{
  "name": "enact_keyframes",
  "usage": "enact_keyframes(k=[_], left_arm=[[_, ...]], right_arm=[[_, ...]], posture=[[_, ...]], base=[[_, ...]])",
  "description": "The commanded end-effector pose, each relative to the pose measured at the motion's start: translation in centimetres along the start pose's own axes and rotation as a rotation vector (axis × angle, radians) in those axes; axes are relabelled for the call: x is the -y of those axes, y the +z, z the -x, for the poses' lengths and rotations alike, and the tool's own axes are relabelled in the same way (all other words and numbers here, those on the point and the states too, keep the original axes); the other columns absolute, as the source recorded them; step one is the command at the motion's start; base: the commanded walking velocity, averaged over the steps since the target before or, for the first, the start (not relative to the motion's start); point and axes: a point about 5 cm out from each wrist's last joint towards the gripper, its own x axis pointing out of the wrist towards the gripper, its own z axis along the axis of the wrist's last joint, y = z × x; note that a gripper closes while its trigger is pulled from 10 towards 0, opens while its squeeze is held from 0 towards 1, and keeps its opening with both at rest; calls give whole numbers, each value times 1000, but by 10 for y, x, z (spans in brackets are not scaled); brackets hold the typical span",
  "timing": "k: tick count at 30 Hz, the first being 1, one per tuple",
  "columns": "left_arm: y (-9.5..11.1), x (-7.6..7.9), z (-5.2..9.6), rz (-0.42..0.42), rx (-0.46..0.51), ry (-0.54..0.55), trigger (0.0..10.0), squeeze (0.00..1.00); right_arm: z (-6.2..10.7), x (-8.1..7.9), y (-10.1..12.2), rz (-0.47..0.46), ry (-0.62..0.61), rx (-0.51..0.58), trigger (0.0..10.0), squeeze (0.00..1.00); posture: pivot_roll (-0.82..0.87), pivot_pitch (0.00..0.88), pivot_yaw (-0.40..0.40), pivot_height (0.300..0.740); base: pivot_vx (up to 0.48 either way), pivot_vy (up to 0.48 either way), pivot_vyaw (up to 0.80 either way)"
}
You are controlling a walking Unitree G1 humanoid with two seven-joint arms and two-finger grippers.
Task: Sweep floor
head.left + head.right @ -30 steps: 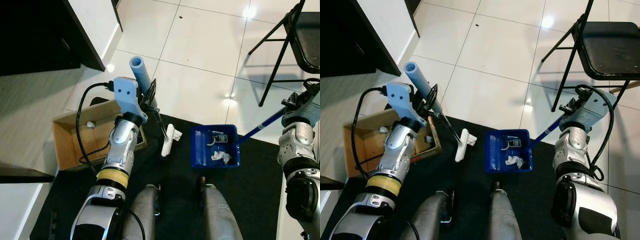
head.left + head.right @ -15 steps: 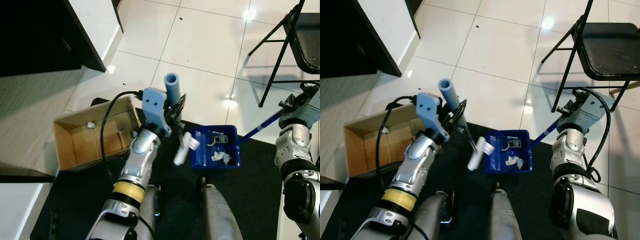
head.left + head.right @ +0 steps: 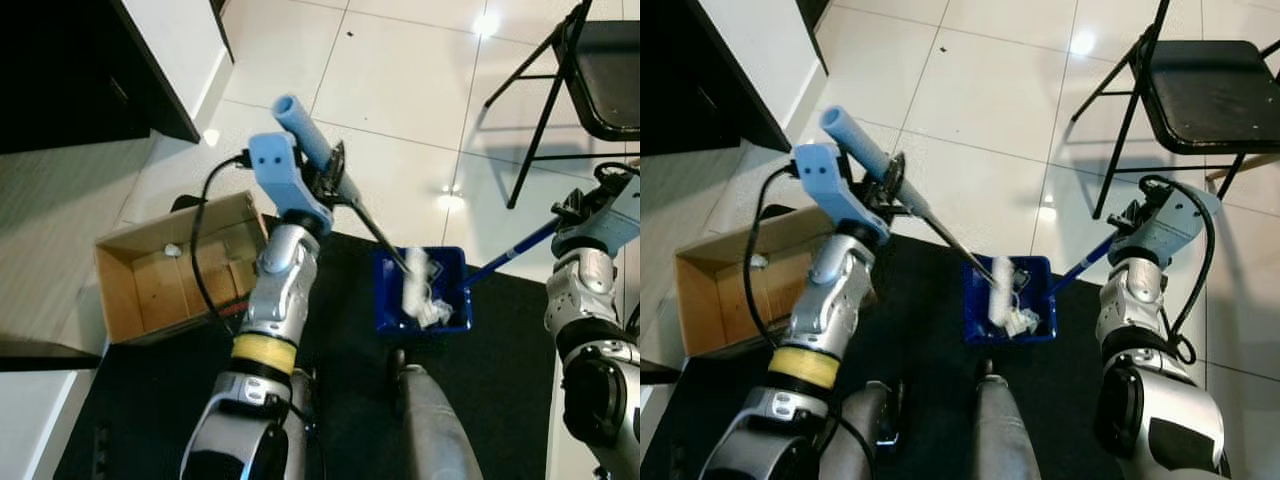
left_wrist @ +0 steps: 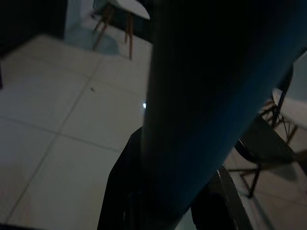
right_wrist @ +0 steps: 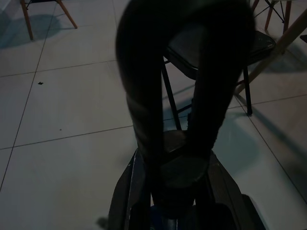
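My left gripper (image 3: 332, 182) is shut on the broom's light blue foam handle (image 3: 300, 128), held high above the mat's far edge. The thin dark shaft slants down to the right. Its white brush head (image 3: 412, 287) rests inside the blue dustpan (image 3: 388, 303), beside a crumpled white scrap (image 3: 436, 313). The dustpan sits on the black mat (image 3: 340, 360) just ahead of my feet. My right gripper (image 3: 577, 207) is shut on the dustpan's long blue handle (image 3: 506, 262), at the right. In the left wrist view the foam handle (image 4: 206, 96) crosses close to the camera.
An open cardboard box (image 3: 130, 300) with a small white scrap lies on the left, at the mat's edge. A black folding chair (image 3: 600, 60) stands far right on the white tiles. A dark cabinet (image 3: 70, 70) fills the far left.
My left arm has swung the broom to the right, carrying the brush head from beside the box across the mat into the dustpan. The right arm has held still.
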Motion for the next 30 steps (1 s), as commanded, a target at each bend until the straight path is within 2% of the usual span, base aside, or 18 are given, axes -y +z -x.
enact_keyframes(k=[1,3,6,9,11,14,16,18,19,20,22,26,30], left_arm=[[3,6,0,67,18,-58,10000,0],[10,1,0,104,24,-105,10000,0],[14,-4,-1,112,28,-108,10000,0],[19,-21,0,-18,21,-113,10000,0],[18,-28,3,-65,-2,-116,10000,0],[14,-32,6,-89,-38,-121,10000,0],[4,-35,19,-142,-111,-184,10000,0],[1,-40,28,-173,-127,-193,10000,0],[1,-40,28,-173,-127,-193,10000,0],[3,-50,33,-200,-103,-143,10000,0],[4,-58,36,-223,-90,-102,10000,0],[0,-68,40,-268,-92,-39,10000,0],[-2,-73,44,-273,-82,1,10000,0]], right_arm=[[9,-3,-18,-35,7,-76,10000,0],[8,-3,-18,-42,11,-76,10000,0],[8,-3,-18,-50,12,-76,10000,0],[7,-3,-16,-96,16,-68,10000,0],[6,-3,-15,-117,21,-66,10000,0],[6,-3,-15,-124,23,-67,10000,0],[6,-3,-14,-130,28,-59,10000,0],[6,-3,-12,-140,40,-43,10000,0],[6,-3,-12,-140,40,-43,10000,0],[5,-6,-9,-161,73,-21,10000,0],[5,-8,-7,-179,100,-4,10000,0],[3,-8,-2,-199,116,19,10000,0],[2,-9,1,-210,127,33,10000,0]], posture=[[88,362,25,740],[86,355,23,740],[85,348,21,740],[78,317,18,740],[74,297,19,740],[69,283,18,740],[65,264,15,740],[61,236,12,740],[61,236,12,740],[51,206,8,740],[46,193,6,740],[34,165,1,740],[28,147,-2,740]], base=[[0,0,0],[0,0,0],[0,0,0],[0,0,0],[0,0,0],[0,0,0],[0,0,0],[0,0,0],[0,0,0],[0,0,0],[0,0,0],[0,0,0],[0,0,0]])
